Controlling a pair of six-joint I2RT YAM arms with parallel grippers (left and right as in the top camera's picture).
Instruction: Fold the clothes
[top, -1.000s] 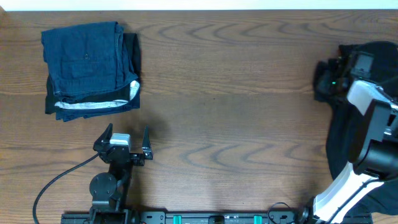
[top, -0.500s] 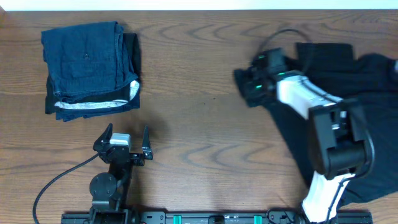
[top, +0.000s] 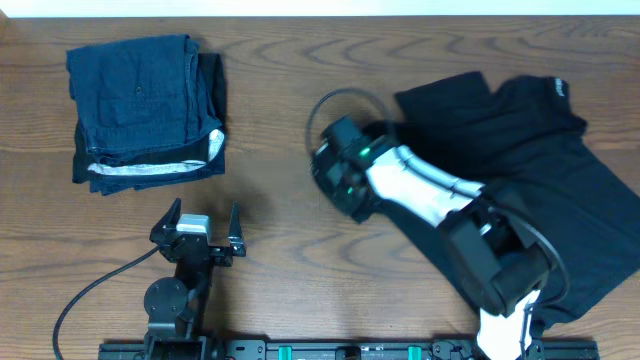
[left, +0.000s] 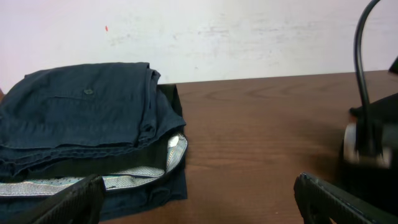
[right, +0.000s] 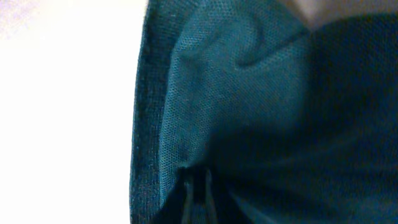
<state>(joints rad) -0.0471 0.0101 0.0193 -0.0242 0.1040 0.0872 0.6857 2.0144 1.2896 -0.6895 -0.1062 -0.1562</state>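
The black T-shirt (top: 530, 150) lay rumpled and unfolded over the right side of the surface (top: 290, 280), with part of it running under the right arm toward the middle. The right end effector (top: 338, 178) sat at that leftmost part. In the wrist view its fingers stood close together with the shirt's hemmed edge bunched between them, so it appeared clamped on the fabric, though on only a thin fold. Well apart to the left, the left end effector (top: 200, 218) rested near the front edge, its fingers spread wide with nothing between them. Beyond it, at the far left, sat the folded dark blue garments (top: 140, 105) with their white-striped edge.

The bite looked shallow, so a quick pull would likely let the soft cloth slip free. Held at one point only, the shirt could rope up or snag under the arm instead of spreading flat. Carried too far left, it might foul the blue stack.
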